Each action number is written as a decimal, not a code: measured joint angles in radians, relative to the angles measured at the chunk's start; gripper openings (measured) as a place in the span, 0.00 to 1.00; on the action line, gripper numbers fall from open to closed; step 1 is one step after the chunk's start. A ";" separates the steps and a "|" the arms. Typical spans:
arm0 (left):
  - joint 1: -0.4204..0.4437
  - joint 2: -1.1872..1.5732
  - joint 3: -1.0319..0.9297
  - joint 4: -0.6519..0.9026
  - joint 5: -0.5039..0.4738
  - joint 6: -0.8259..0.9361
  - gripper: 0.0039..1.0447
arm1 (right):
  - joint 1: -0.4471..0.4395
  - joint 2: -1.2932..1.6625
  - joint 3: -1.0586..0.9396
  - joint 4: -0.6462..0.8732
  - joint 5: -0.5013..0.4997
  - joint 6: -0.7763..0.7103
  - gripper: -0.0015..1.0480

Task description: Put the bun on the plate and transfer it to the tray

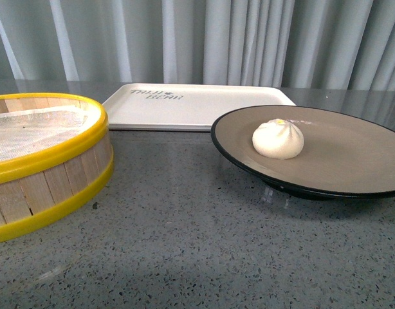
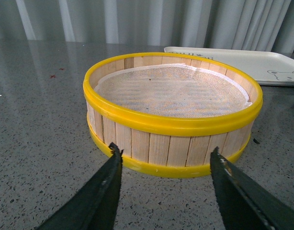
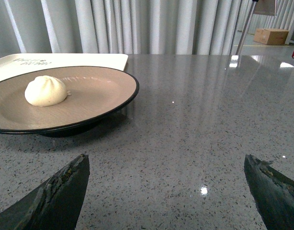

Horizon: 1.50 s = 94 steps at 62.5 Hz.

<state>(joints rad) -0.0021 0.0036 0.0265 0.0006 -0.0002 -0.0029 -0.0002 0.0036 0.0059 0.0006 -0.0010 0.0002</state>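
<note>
Evidently, the steamer basket [image 1: 49, 167] at the left is seen empty, the tray [image 1: 204, 106] is not yet loaded, and the bun [image 1: 278, 138] is seated on the plate [image 1: 352, 154] at the right. Only the transfer is judged left; the left tool [image 2: 166, 151] and right tool [image 3: 166, 158] are spread, empty.

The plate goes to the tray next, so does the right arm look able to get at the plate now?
Probably yes: the right gripper is open, and only bare counter lies between it and the plate.
</note>
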 joint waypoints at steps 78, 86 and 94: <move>0.000 0.000 0.000 0.000 0.000 0.000 0.94 | -0.116 1.095 0.503 0.205 -0.497 1.121 0.92; 0.000 0.000 0.000 0.000 0.000 0.000 0.94 | -0.107 1.152 0.532 0.227 -0.520 1.156 0.92; 0.000 0.000 0.000 0.000 0.000 0.000 0.94 | -0.063 1.263 0.576 0.254 -0.540 1.196 0.92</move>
<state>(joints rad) -0.0021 0.0036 0.0265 0.0006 -0.0002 -0.0025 -0.0628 1.2663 0.5823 0.2550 -0.5407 1.1961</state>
